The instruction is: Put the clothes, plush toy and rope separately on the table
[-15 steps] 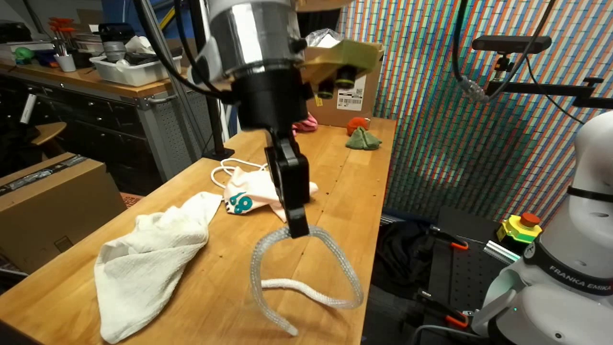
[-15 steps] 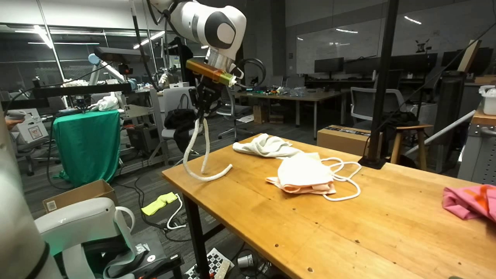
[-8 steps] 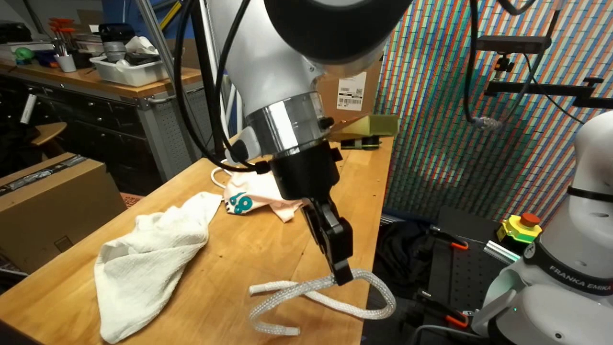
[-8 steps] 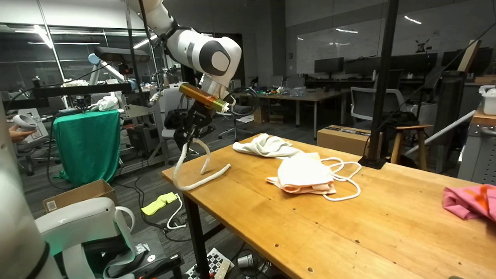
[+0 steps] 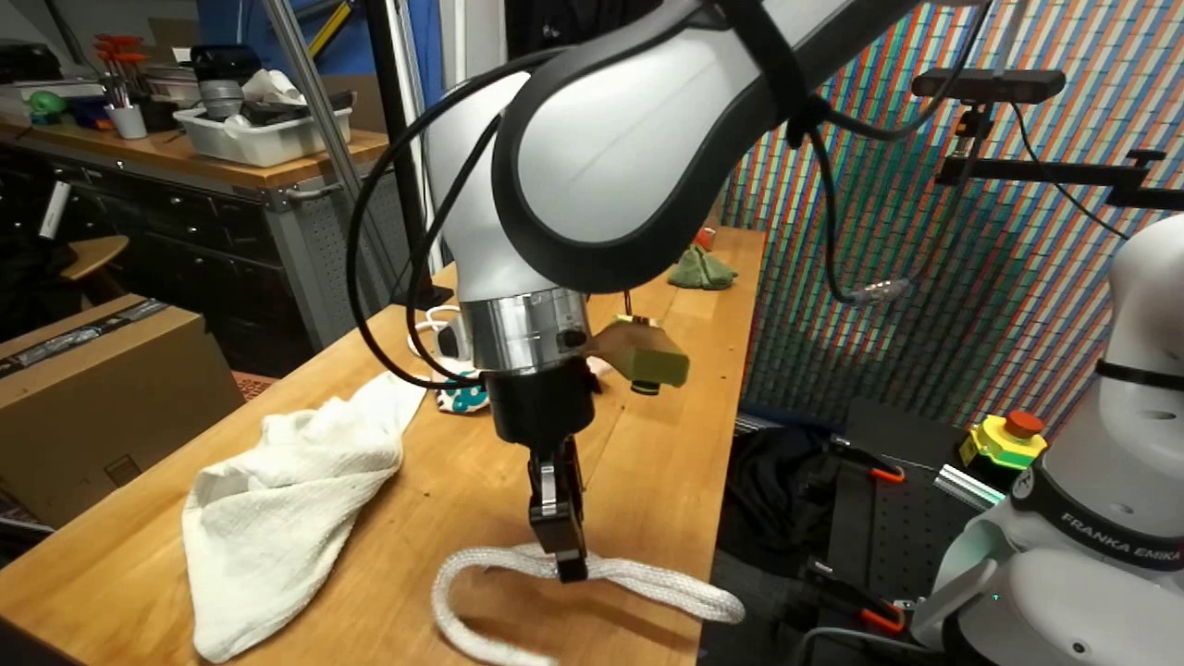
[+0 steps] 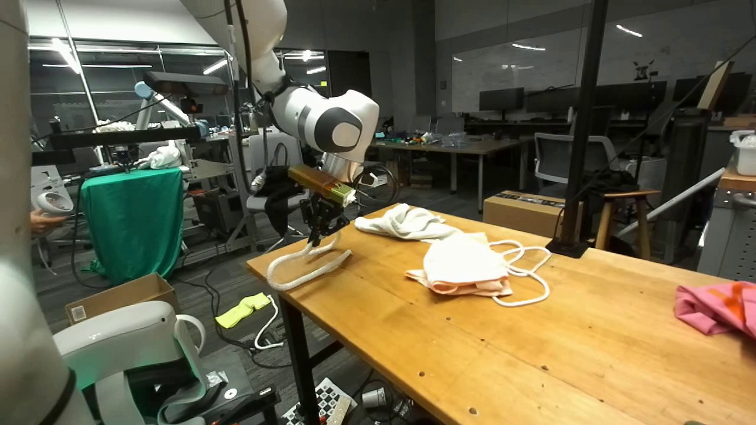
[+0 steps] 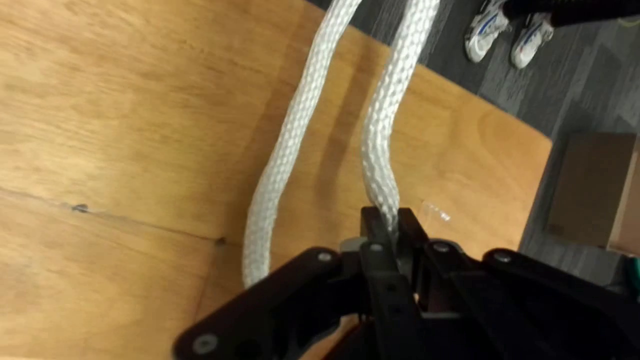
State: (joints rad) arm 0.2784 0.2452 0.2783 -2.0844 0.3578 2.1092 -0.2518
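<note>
The end effector (image 7: 389, 220) pinches the rope (image 7: 377, 140) low over the surface (image 5: 647, 481). The rope's long axis goes crosswise, its bend pointing past one edge, with open room toward the white cloth (image 5: 296, 499).

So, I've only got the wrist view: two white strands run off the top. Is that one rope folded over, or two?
Observer: One: in both exterior views the rope curves round and doubles back.
Visitor: Ah! Is any laundry lying about that I can't see?
Observer: Yes, a cream-white cloth lies on the table.
Visitor: Anything more colourful?
Observer: In an exterior view, a pink garment lies at the picture's right edge.
</note>
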